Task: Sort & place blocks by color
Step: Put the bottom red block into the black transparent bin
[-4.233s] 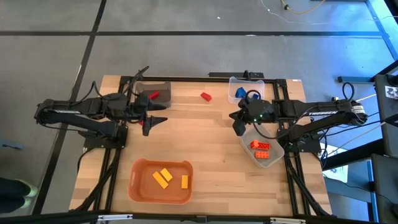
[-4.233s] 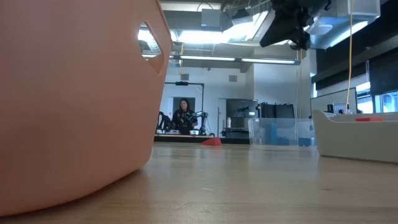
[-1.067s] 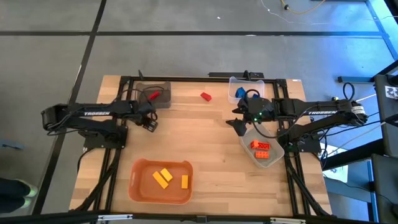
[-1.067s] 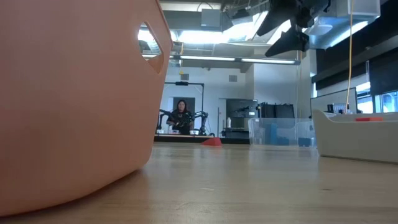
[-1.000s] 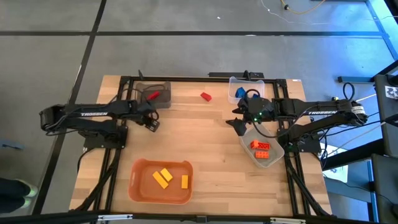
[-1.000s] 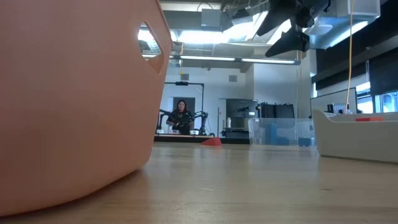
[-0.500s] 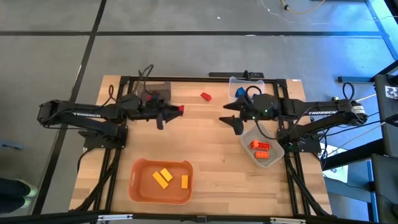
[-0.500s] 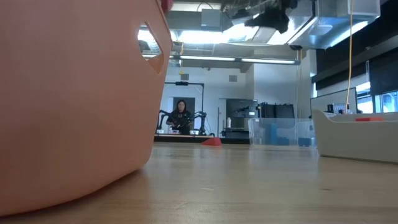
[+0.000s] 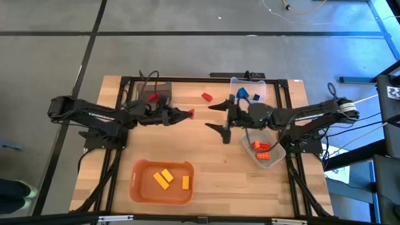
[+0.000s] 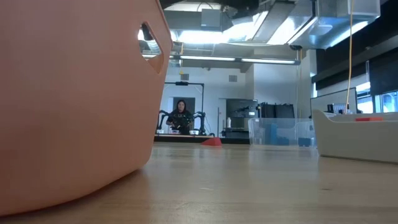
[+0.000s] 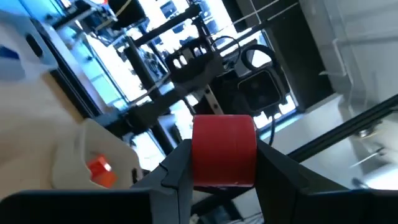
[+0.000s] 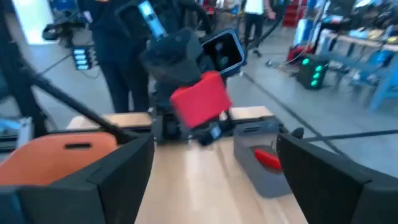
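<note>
Left tool [image 9: 189, 113] is closed on a red block [image 9: 189, 113], which is gripped between the two dark fingers [image 11: 180, 168] and carried above the middle of the desk [image 9: 206, 150], nearer the far edge than the near one. Directly opposite, the right tool [image 9: 221, 117] is held with its fingers spread wide and nothing between them, its mouth turned toward the held block; a small gap is left between the two tools. In the right wrist view the red block [image 12: 200, 98] is seen straight ahead, between the open fingers' line of reach, so a hand-over from the left arm to the right appears to be what the next move turns on. The block's long axis cannot be told.

A second red block [image 9: 207, 97] is left loose on the desk just short of the far edge, a little closer to the right tool. Another red block [image 9: 152, 97] lies in the dark bin [image 9: 164, 85] at the far left. Blue blocks [image 9: 242, 94] are held in the clear bin [image 9: 234, 82] at the far edge, orange blocks [image 9: 262, 149] in the clear bin [image 9: 278, 149] by the right edge, and yellow blocks [image 9: 164, 177] in the orange bin [image 9: 140, 187] at the near edge.
</note>
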You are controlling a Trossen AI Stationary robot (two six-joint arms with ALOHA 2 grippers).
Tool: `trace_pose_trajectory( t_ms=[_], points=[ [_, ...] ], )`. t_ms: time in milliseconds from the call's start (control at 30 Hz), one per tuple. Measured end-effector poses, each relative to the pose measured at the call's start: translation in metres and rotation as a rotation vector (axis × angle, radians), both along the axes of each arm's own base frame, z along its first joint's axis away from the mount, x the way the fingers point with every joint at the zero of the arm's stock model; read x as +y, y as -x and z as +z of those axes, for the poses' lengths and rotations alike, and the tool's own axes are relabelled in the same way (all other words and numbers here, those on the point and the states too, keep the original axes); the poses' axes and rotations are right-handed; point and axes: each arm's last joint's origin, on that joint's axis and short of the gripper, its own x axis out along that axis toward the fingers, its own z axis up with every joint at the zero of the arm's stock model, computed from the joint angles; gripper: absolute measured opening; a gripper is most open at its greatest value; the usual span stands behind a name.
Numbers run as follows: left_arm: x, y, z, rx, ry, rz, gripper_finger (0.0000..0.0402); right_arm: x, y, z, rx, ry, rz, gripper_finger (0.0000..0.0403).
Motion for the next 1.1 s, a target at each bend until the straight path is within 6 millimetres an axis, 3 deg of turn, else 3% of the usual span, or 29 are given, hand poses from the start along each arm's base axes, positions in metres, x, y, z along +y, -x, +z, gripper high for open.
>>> trace_pose_trajectory(
  t_ms=[267,600,1100],
  points=[
    [-0.008,-0.010,-0.011,0.020,0.061,-0.047,0.0119,0.002,-0.029,-0.023,-0.018,0.046,-0.026,0.0337],
    [-0.006,-0.011,-0.012,0.028,0.088,-0.016,0.0119,0.011,-0.056,-0.029,0.027,0.157,0.009,0.0337],
    [-0.008,-0.011,-0.015,0.062,0.086,-0.042,0.0119,0.012,-0.059,-0.032,0.039,0.160,0.011,0.0337]
  ],
)
